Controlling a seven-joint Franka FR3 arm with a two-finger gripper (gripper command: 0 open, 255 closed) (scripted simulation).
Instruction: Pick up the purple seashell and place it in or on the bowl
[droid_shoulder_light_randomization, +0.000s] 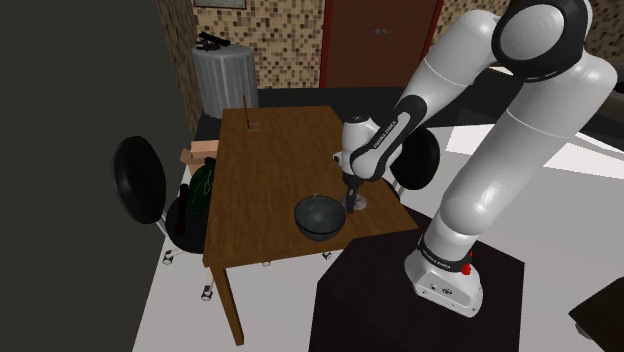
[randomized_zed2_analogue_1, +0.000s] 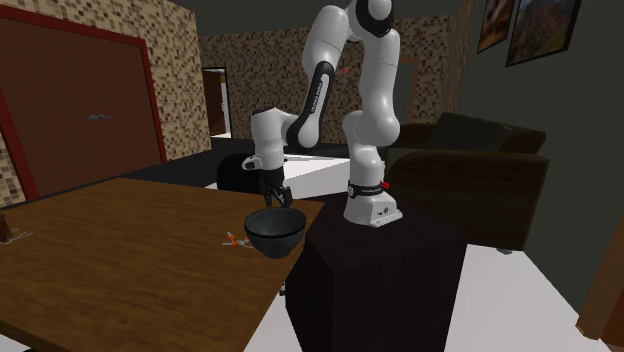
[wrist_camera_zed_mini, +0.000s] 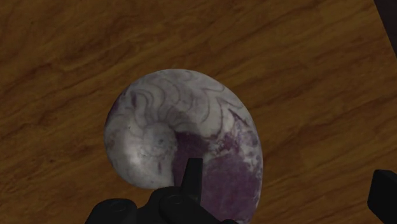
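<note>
As the white arm (droid_shoulder_light_randomization: 470, 190) bends low over the table (droid_shoulder_light_randomization: 270, 160), we log the gripper (wrist_camera_zed_mini: 287, 184) as spread wide. One black finger (wrist_camera_zed_mini: 193, 173) stands over the seashell (wrist_camera_zed_mini: 172, 127). The other finger (wrist_camera_zed_mini: 382, 194) is well off to the side over bare wood, so nothing is clasped.

Seashell: a rounded, tightly coiled spiral lying flat on the wood. Its surface reads smooth, pale grey-white, with faint darker curved lines following the whorl. A mottled purple patch spreads across the part nearest the fingers. It lies near the table corner closest to the stand (droid_shoulder_light_randomization: 380, 300), just beside the bowl (droid_shoulder_light_randomization: 320, 217); we cannot tell whether the two touch.

Bowl: dark, round and deep, with a thin rim and a slight sheen. It sits upright by the table edge next to the stand.

Table: flat rectangular top of brown wood, with wavy grain plain in the wrist view.

Stand: a dark, boxy block.

A small orange-red thing (randomized_zed2_analogue_1: 233, 241) lies on the wood near the bowl, its shape too small to tell.
</note>
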